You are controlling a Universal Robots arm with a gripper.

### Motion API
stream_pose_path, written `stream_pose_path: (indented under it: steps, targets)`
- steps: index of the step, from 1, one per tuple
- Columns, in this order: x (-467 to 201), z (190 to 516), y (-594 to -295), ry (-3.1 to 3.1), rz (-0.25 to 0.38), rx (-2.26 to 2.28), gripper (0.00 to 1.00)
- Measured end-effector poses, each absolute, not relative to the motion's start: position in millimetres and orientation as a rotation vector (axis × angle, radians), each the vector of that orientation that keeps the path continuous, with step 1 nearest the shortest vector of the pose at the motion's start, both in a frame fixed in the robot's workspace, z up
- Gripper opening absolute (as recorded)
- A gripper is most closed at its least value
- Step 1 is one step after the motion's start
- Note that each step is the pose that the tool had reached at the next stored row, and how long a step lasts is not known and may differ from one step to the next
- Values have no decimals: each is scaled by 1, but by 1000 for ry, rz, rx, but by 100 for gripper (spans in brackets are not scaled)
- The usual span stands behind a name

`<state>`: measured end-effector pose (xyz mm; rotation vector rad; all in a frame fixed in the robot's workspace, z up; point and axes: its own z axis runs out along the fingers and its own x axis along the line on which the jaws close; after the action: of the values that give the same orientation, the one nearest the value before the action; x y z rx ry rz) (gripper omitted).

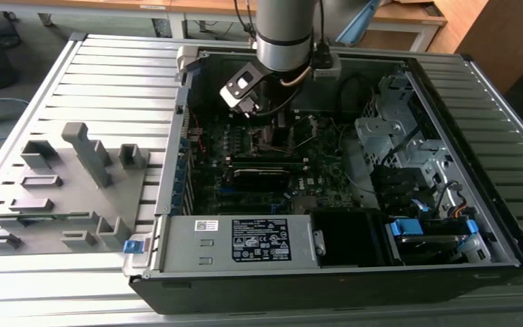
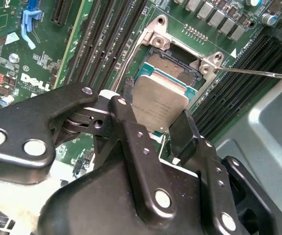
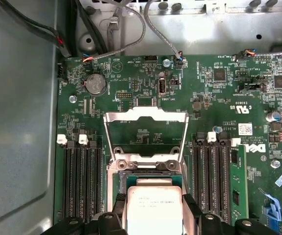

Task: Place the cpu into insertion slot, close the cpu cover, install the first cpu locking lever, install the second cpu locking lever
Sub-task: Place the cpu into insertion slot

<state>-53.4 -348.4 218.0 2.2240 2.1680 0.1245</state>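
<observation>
Closest to the lens, we are seeing the gripper (image 2: 150,110) pinching the cpu (image 2: 160,98) by two opposite edges, its fingers closed only to the chip's width. We are viewing the cpu hanging over the insertion slot (image 2: 172,61), whose dark centre is partly showing beyond it; whether they are touching we cannot tell. We are finding the cpu cover (image 3: 145,116) swung open, with memory slots (image 3: 82,181) flanking the socket on the motherboard (image 3: 219,98).
</observation>
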Motion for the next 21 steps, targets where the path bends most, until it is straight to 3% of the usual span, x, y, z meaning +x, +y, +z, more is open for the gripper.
stream_pose_path:
  steps: [21]
  targets:
    - [-55, 203, -344, 2167, 124, 2225, 54]
